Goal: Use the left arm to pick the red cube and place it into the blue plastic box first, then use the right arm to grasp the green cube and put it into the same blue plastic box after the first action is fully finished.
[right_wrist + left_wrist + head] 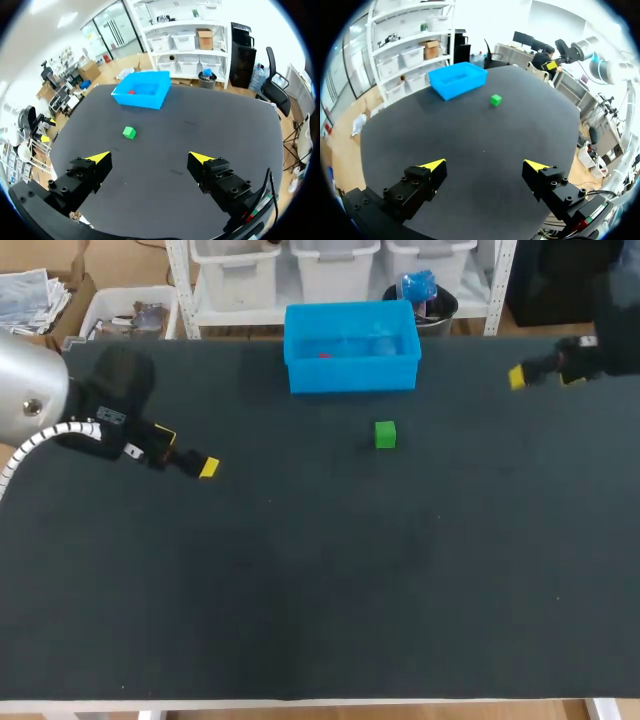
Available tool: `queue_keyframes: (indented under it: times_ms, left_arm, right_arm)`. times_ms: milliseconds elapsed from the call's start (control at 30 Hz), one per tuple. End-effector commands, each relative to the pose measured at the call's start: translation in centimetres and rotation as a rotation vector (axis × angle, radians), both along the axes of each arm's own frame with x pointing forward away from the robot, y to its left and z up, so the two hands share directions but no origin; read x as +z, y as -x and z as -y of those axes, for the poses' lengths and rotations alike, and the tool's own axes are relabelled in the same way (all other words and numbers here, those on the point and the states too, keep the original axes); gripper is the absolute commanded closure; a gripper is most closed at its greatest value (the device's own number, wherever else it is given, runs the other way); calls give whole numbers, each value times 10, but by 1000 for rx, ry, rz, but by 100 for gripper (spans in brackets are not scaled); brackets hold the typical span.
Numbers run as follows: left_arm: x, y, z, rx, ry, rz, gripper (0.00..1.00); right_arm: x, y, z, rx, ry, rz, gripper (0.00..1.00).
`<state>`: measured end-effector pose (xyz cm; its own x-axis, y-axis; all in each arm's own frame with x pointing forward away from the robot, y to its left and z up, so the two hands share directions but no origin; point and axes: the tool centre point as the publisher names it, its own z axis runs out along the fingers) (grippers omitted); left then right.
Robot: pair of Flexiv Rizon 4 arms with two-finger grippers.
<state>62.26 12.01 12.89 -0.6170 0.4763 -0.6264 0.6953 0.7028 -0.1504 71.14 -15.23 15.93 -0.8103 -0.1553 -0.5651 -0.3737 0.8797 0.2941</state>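
Observation:
The red cube [324,355] lies inside the blue plastic box [350,374] at the table's far middle; the right wrist view also shows the red cube [131,92] in the blue box [142,98]. The green cube [385,434] sits on the black mat just in front of the box, between the two grippers. My left gripper [185,452] hangs open at the left, holding nothing. My right gripper [540,370] is open and empty at the far right. The left wrist view shows the blue box [457,80].
The black mat [320,570] covers the whole table, with a wide bare stretch toward the front edge. Nothing else stands on it.

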Motion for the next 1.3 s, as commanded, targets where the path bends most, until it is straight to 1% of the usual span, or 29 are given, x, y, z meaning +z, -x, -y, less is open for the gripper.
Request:
queue_keyframes:
  times_ms: [33, 133, 233, 333, 400, 433, 1167, 1300]
  left_arm:
    - [0, 0, -1, -3, 4, 1, 0]
    - [0, 0, -1, -3, 4, 1, 0]
    - [0, 0, -1, -3, 4, 1, 0]
    - [0, 0, -1, -3, 4, 1, 0]
    - [0, 0, -1, -3, 4, 1, 0]
    - [0, 0, -1, -3, 4, 1, 0]
    - [0, 0, -1, -3, 4, 1, 0]
    - [0, 0, -1, -3, 4, 1, 0]
  right_arm:
    - [0, -4, -24, -121, 230, -8, 0]
    - [-7, -6, -36, -151, 235, -49, 0]
    - [-16, -8, -46, -175, 280, -84, 0]
    - [-19, -11, -57, -180, 316, -88, 0]
    - [-20, -12, -63, -167, 376, -125, 0]
    - [-21, -13, -65, -159, 390, -118, 0]
    - [-21, -13, -65, -159, 390, -118, 0]
    - [-21, -16, -71, -199, 381, -142, 0]
